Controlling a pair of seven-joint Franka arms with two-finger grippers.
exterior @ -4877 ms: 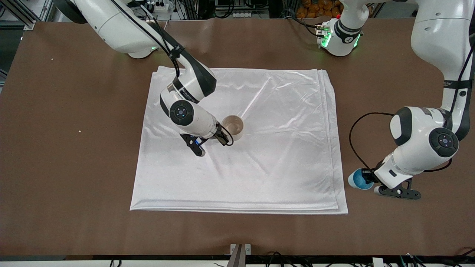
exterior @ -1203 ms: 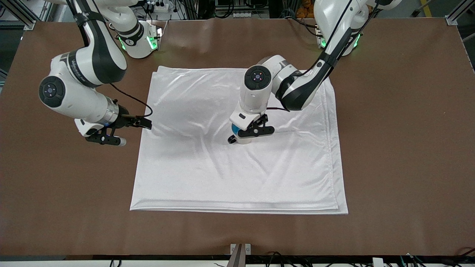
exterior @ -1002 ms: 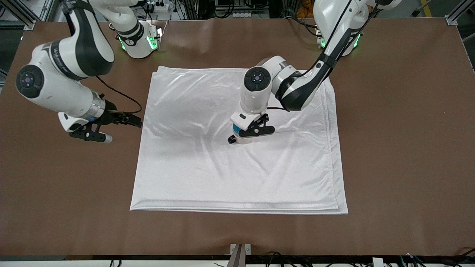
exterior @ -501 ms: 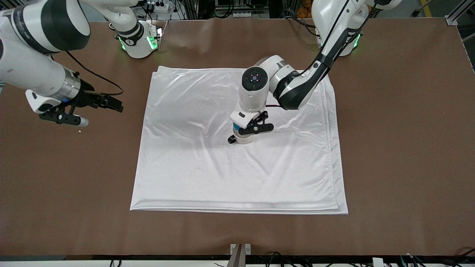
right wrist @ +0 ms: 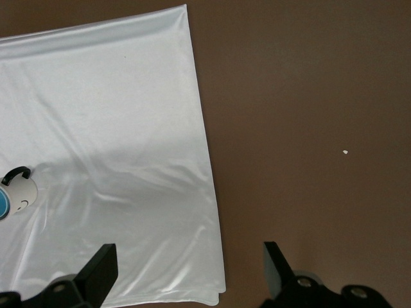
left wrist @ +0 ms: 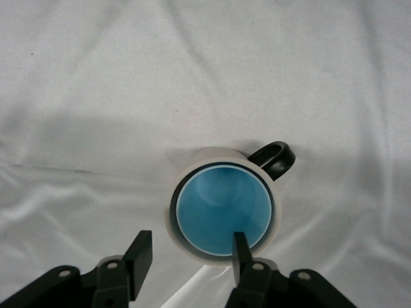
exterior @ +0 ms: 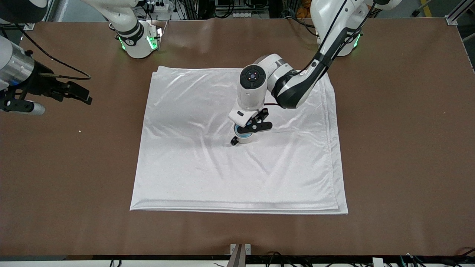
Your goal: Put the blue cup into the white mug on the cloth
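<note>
The blue cup (exterior: pixel 237 130) sits nested inside the white mug (exterior: pixel 243 140), which stands upright near the middle of the cloth (exterior: pixel 222 178). My left gripper (exterior: pixel 251 127) hovers just over them. In the left wrist view the gripper (left wrist: pixel 188 256) is open and holds nothing. One finger (left wrist: pixel 239 249) crosses the rim of the blue cup (left wrist: pixel 221 215), and the mug (left wrist: pixel 205 154) has its black handle off to one side. My right gripper (exterior: pixel 21 106) is open and empty over bare table past the cloth's edge at the right arm's end. Its wrist view shows the gripper (right wrist: pixel 187 276), the cloth (right wrist: pixel 115 96) and the mug (right wrist: pixel 19 192).
The brown table (exterior: pixel 400 148) surrounds the cloth on all sides. A small white crumb (exterior: pixel 79 131) lies on the table near the cloth at the right arm's end, and it also shows in the right wrist view (right wrist: pixel 345 152).
My right arm has swung away from the cloth toward its end of the table. My left gripper has opened just above the mug, with the blue cup left inside it.
</note>
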